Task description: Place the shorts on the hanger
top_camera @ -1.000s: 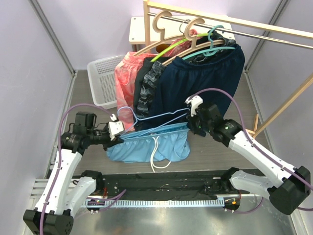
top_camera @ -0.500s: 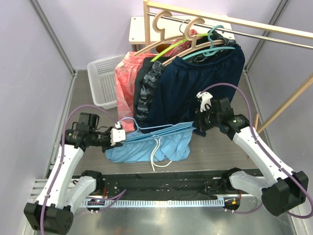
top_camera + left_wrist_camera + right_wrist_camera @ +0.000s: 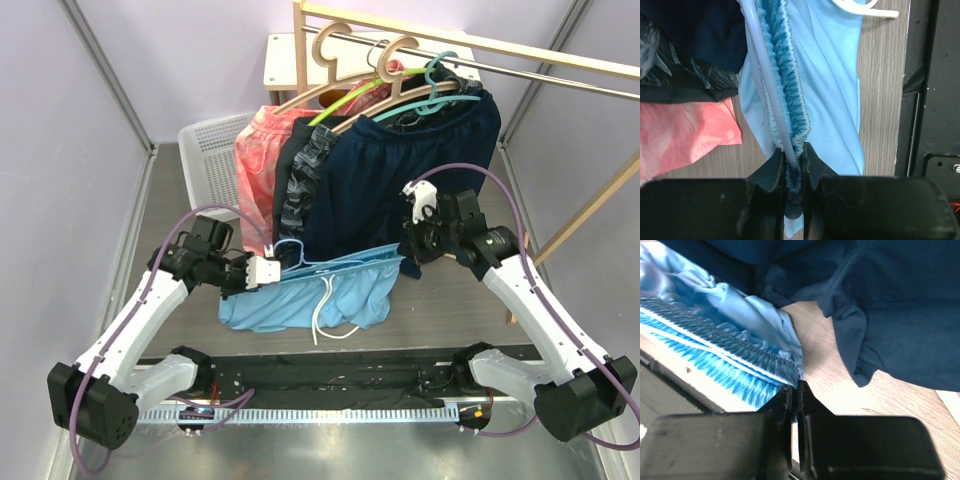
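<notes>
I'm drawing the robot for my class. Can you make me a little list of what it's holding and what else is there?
shorts: light blue, held up between both arms
hanger: pale wire, lying along the waistband
left jaws: shut on the waistband and the hanger wire together
right jaws: shut on the other end of the waistband
drawstring: white, dangling
behind: navy shorts and pink shorts on a rack, white basket
</notes>
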Motion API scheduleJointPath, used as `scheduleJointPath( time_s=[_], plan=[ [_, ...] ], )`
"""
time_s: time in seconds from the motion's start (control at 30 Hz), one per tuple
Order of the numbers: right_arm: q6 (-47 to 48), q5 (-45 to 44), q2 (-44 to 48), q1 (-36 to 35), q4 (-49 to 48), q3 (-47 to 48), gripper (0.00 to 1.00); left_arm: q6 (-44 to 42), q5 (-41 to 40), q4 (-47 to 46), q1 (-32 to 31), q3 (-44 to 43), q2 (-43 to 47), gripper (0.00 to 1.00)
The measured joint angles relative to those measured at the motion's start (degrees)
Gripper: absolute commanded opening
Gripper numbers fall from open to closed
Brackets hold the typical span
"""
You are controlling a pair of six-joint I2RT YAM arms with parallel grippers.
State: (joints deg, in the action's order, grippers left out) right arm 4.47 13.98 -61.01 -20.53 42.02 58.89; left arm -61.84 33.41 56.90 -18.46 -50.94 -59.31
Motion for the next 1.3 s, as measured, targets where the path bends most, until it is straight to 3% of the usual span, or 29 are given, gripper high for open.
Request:
scheduleJointPath(
  time_s=[0.07,0.13,0.17,0.23,0.27,0.33,0.4,0.53,0.7,0.9,1.07,1.2,1.3],
  plan=[
    [0.13,1.07,-0.07,0.15,0.55,0.46,0.01,1.68,-1.68,-0.7,-2.32,-0.74,-0.26,0.0],
    [0.22,1.95,-0.44,0.09,1.31,1.09,0.15,3.63,-3.45,-0.9,-4.76,-2.08,-1.03,0.0],
    [0.26,2.14,-0.74,-0.2,1.79,1.6,0.38,4.83,-4.11,-0.96,-5.79,-2.95,-1.6,0.0],
    [0.68,2.56,-1.29,-1.31,2.71,2.45,0.66,7.32,-5.2,-1.01,-6.97,-4.63,-2.64,0.0],
    [0.92,2.84,-1.31,-1.86,3.08,2.64,0.85,7.93,-5.57,-0.98,-7.04,-5.11,-2.86,0.0],
    [2.97,3.72,-0.94,-2.49,4.37,3.21,0.95,9.16,-6.36,-0.44,-7.02,-5.9,-2.89,0.0],
    [4.92,4.66,0.04,-2.49,5.31,3.61,0.98,9.46,-6.56,0.55,-7.02,-6.38,-2.64,0.0],
    [9.46,8.61,3.82,-2.38,7.02,5.51,0.98,9.11,-7.26,3.85,-6.97,-6.38,-0.98,0.0],
    [13.35,16.26,3.74,-2.75,6.19,10.03,0.88,7.76,-6.88,8.41,-7.65,-9.6,-0.13,0.0],
    [13.55,20.26,0.11,-10.4,0.81,10.84,0.76,6.69,-3.48,11.74,-8.02,-15.56,-0.13,0.0],
    [13.73,20.28,-2.08,-20.5,-3.61,11.06,0.6,6.29,-1.01,13.7,-8.5,-19.43,-0.17,0.0],
    [13.88,19.63,-4.13,-23.65,-3.89,12.9,0.52,6.38,-0.02,14.14,-9.09,-21.75,-0.02,0.0],
    [13.81,18.91,-6.08,-25.4,-3.98,15.23,0.36,7.04,0.24,14.19,-10.03,-23.15,0.07,0.0]
  ],
)
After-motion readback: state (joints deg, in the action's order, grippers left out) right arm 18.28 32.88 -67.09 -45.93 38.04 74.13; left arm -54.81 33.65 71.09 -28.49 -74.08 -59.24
